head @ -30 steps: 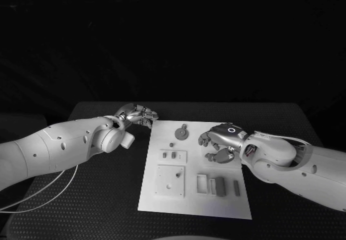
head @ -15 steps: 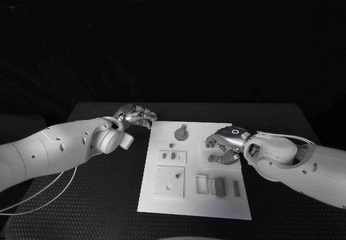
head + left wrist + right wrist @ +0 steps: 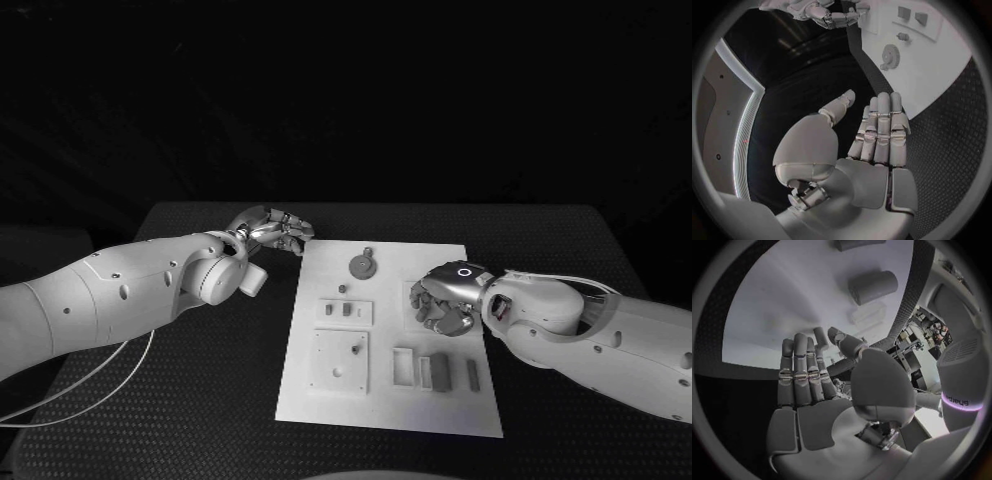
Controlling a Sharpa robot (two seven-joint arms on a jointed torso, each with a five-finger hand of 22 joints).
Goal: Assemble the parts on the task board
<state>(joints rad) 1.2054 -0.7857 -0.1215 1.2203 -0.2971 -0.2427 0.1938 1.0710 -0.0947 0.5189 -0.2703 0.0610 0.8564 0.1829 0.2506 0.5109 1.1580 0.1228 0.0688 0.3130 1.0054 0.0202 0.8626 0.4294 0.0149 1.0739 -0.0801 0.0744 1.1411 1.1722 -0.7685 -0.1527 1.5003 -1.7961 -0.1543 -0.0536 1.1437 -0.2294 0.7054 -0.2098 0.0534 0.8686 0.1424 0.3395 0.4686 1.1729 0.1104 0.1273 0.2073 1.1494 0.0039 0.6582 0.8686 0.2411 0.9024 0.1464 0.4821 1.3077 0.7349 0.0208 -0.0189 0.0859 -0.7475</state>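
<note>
From the head view, my left hand [image 3: 273, 229] sits off the task board [image 3: 392, 390], over the black table [image 3: 188, 400] just beside the board's far left corner, its fingers bunched loosely and nothing between them that I can make out. My right hand [image 3: 441, 305] is over the board's right half, palm turned down, fingers curled inward; from here I cannot tell whether anything is in them. On the board I see a round gear-like part [image 3: 364, 266] near the far edge, a small peg [image 3: 343, 290] below it, a small oblong plate with two grey blocks standing on it, a larger square plate [image 3: 340, 361] nearer me, and a row of upright blocks [image 3: 434, 372] to its right, just on the near side of my right hand. In the left wrist view, my left hand [image 3: 870, 135] is flat, fingers [image 3: 882, 125] straight and pressed side by side, thumb standing apart, holding nothing; beyond the fingertips lies the board [image 3: 942, 55] with the gear [image 3: 890, 52] on it, and my right hand [image 3: 826, 12] shows further off. In the right wrist view, my right hand [image 3: 826, 385] has its fingers [image 3: 801, 370] side by side and bent at the tips toward the thumb over the white board [image 3: 786, 305], with no part visible in them; two grey blocks [image 3: 873, 286] stand on the board beyond.
</note>
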